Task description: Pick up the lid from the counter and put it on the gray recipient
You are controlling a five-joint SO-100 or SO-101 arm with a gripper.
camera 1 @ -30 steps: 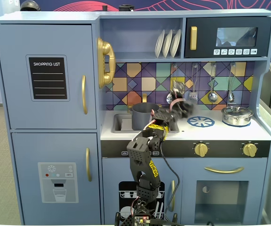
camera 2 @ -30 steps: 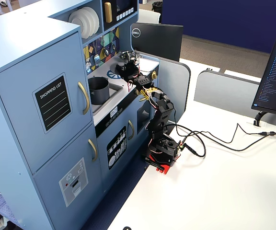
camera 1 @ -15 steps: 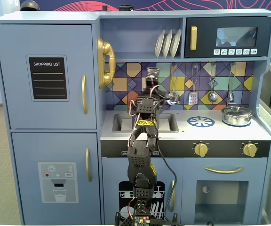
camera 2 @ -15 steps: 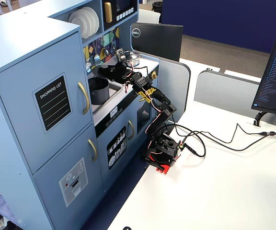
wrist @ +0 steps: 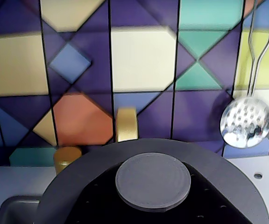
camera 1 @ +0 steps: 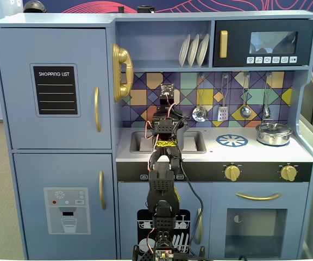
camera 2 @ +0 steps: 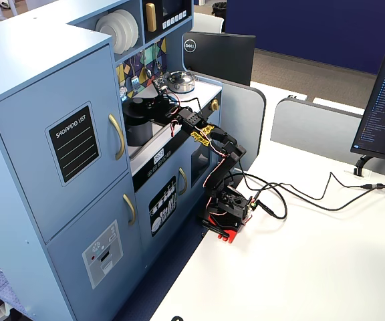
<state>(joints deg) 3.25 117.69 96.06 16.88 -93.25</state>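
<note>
Wrist view: dark-gray lid [wrist: 153, 182] filled the lower centre of the frame, round knob facing the camera, tiled wall behind it, a slotted spoon [wrist: 245, 122] hanging at right, gold tap knob [wrist: 67, 157] at lower left. Side fixed view: lid [camera 2: 144, 103] sat atop the gray pot [camera 2: 139, 128] in the upper-left part of the frame, pot standing in the sink area of the white worktop [camera 2: 154, 152]. The arm reached from its base on the desk to the lid, gripper [camera 2: 168, 107] right at the lid's knob; cannot tell if its fingers were spread or closed. Front fixed view: arm [camera 1: 163, 163] blocked pot and lid. Shiny silver pot [camera 1: 274, 133] sat at the worktop's right end, well apart.
</note>
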